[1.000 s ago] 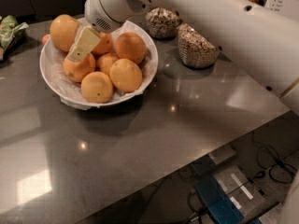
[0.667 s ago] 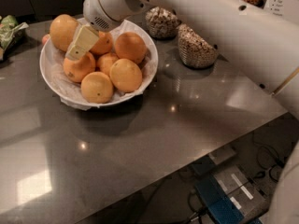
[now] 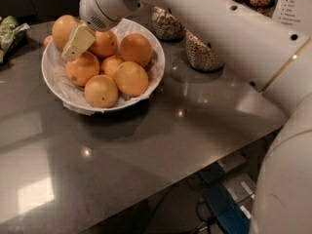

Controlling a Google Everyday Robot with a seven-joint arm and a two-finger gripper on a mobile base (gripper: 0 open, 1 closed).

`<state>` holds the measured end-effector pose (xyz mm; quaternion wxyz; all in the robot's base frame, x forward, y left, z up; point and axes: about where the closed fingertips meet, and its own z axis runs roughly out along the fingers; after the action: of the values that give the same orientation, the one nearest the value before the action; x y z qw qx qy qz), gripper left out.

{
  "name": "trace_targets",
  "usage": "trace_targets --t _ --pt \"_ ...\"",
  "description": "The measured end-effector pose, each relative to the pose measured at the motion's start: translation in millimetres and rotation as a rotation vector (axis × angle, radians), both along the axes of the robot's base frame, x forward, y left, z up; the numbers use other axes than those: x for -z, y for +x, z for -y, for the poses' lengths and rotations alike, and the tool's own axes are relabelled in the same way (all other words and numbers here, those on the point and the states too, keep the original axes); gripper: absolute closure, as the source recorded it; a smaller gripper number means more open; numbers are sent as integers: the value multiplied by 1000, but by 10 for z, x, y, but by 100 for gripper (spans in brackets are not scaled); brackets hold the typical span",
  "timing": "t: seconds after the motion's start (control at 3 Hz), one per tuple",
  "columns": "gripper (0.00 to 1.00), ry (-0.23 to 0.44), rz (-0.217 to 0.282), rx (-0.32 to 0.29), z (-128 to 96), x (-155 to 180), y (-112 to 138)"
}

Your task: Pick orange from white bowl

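Observation:
The white bowl (image 3: 54, 84) with crinkled paper lining stands at the back left of the dark grey counter and holds several oranges. The largest, paler orange (image 3: 63, 29) lies at the bowl's far left rim. Smaller, deeper-orange ones (image 3: 131, 78) fill the middle and front. My gripper (image 3: 78, 43) reaches down from the white arm into the bowl, its pale yellow tip right beside the large orange on its right and above another orange (image 3: 83, 68). Nothing is lifted.
Two glass jars of grains (image 3: 167, 23) (image 3: 201, 54) stand just right of the bowl, under my arm. A green packet (image 3: 9, 33) lies at the far left. The counter's edge runs diagonally at the front right, with blue gear on the floor (image 3: 226, 211) below.
My gripper has shifted slightly left, closer to the large orange. The bowl and oranges have not moved.

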<state>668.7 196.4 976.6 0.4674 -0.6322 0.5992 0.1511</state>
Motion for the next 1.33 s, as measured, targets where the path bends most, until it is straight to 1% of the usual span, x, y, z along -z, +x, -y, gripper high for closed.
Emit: trace_targets --t 0.67,1.0,1.33 --pt "0 1 -45 -22 -134 157 43" --pt "0 -3 -56 -39 -211 190 54" --pt "19 -6 -67 -63 -276 221 69"
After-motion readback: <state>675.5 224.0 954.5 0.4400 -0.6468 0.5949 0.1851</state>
